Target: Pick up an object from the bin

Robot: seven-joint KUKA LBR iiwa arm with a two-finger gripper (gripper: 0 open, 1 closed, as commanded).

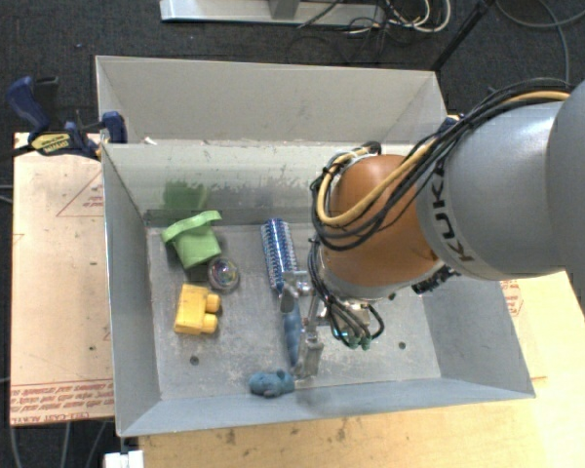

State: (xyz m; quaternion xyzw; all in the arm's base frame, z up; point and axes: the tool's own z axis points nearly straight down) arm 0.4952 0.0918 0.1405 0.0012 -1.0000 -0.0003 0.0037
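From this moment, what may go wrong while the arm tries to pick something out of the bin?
1. The gripper is low beside the slim blue thing and close to the bin's near wall; it may scrape the wall or the floor.
2. The blue-grey lump and the blue ridged piece lie close by; the gripper may push them aside or catch two things at once.

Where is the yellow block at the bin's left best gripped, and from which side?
Probably from straight above, closing across the flat body of the yellow block. It lies flat and apart from the green piece and the bin wall, so its sides look free.
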